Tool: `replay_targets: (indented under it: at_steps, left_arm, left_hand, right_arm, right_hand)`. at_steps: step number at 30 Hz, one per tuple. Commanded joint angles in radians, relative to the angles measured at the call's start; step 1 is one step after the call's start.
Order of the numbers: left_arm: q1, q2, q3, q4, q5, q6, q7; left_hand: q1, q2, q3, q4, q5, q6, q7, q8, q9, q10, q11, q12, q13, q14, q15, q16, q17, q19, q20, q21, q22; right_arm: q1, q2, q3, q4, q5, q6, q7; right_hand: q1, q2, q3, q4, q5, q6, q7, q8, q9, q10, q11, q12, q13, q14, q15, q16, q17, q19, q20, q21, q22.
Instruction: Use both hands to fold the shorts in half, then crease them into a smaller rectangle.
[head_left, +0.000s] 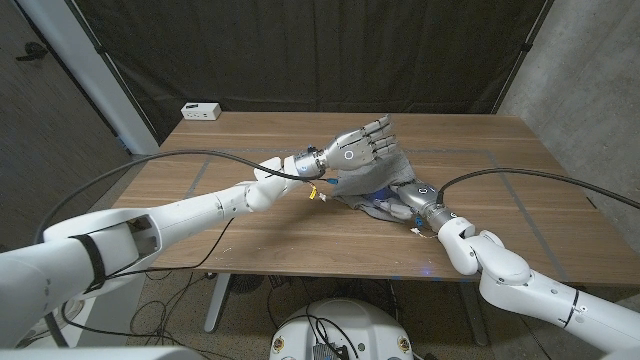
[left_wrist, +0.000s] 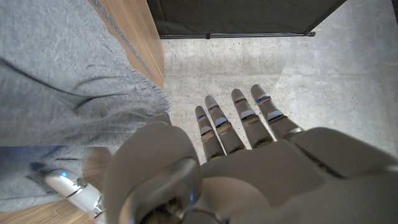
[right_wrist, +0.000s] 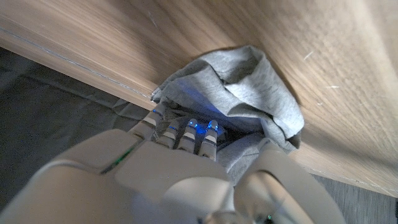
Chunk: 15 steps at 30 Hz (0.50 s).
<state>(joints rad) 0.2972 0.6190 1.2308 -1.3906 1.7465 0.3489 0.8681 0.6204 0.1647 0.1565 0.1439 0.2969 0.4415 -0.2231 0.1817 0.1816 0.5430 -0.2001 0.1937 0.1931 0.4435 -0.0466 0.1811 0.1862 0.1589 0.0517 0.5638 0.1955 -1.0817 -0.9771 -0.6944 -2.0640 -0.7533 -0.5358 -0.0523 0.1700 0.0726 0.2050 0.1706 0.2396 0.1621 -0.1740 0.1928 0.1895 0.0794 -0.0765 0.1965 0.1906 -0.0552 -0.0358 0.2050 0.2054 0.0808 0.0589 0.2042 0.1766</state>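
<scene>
The grey shorts (head_left: 372, 182) lie bunched in a heap right of the table's middle. My left hand (head_left: 362, 144) is over their far side with its fingers stretched out and nothing in it; in the left wrist view the left hand (left_wrist: 249, 155) has the shorts (left_wrist: 62, 93) beside it. My right hand (head_left: 408, 197) is at the heap's near right edge. In the right wrist view its fingers (right_wrist: 186, 134) are tucked under a fold of the shorts (right_wrist: 249, 87) and the thumb lies against the cloth, gripping it.
A small white box (head_left: 201, 110) stands at the table's back left corner. Thin tape lines (head_left: 200, 153) mark the wooden table (head_left: 220, 220). A black cable (head_left: 190, 160) runs along my left arm, and a dark curtain hangs behind the table.
</scene>
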Motion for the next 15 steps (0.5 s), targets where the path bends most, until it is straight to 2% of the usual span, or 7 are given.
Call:
replay_targets:
  at_steps: [1,3,5,15]
  left_arm:
    - [0.018,-0.003,-0.013,-0.008,0.009,0.001,0.008]
    - [0.020,-0.001,-0.014,-0.013,0.009,0.000,0.007]
    - [0.023,0.001,-0.016,-0.016,0.011,0.001,0.005]
    - [0.047,0.019,-0.033,-0.042,0.017,0.013,-0.006]
  left_hand:
    - [-0.001,0.009,0.010,-0.002,0.008,0.008,0.000,0.009,0.002,0.005,-0.004,0.004,0.003,-0.004,-0.171,0.004,0.001,-0.001,0.003,-0.002,0.001]
    - [-0.001,0.009,0.010,-0.003,0.008,0.008,0.000,0.009,0.002,0.006,-0.004,0.004,0.003,-0.004,-0.171,0.004,0.001,-0.001,0.003,-0.002,0.001]
    - [-0.001,0.009,0.011,-0.003,0.008,0.008,0.000,0.010,0.002,0.006,-0.004,0.004,0.003,-0.004,-0.171,0.005,0.000,-0.001,0.003,-0.002,0.001]
    - [-0.002,0.008,0.014,-0.004,0.007,0.010,0.000,0.010,0.002,0.007,-0.004,0.005,0.003,-0.004,-0.171,0.005,0.000,-0.001,0.003,-0.002,0.001]
  right_arm:
    - [-0.111,-0.071,0.077,-0.097,0.003,-0.090,0.006]
    - [-0.137,-0.085,0.088,-0.121,-0.008,-0.128,0.006]
    - [-0.172,-0.097,0.116,-0.136,0.018,-0.137,-0.025]
    - [-0.338,-0.154,0.221,-0.228,0.081,-0.306,-0.103]
  right_hand:
    - [0.000,0.009,0.002,-0.008,0.008,0.015,0.000,0.007,0.000,0.015,0.001,0.009,0.002,0.012,-0.046,0.007,-0.001,0.016,-0.001,0.005,-0.001]
    - [0.000,0.010,0.002,-0.009,0.009,0.016,0.000,0.008,0.000,0.017,0.001,0.009,0.002,0.015,-0.046,0.008,-0.002,0.020,-0.001,0.006,-0.001]
    - [0.000,0.012,0.002,-0.010,0.011,0.021,0.001,0.009,0.000,0.019,0.001,0.010,0.002,0.019,-0.046,0.008,-0.003,0.023,-0.002,0.006,-0.001]
    - [-0.001,0.016,0.002,-0.016,0.019,0.046,0.006,0.016,-0.001,0.036,0.006,0.014,0.002,0.041,-0.047,0.012,-0.009,0.048,-0.002,0.012,-0.001]
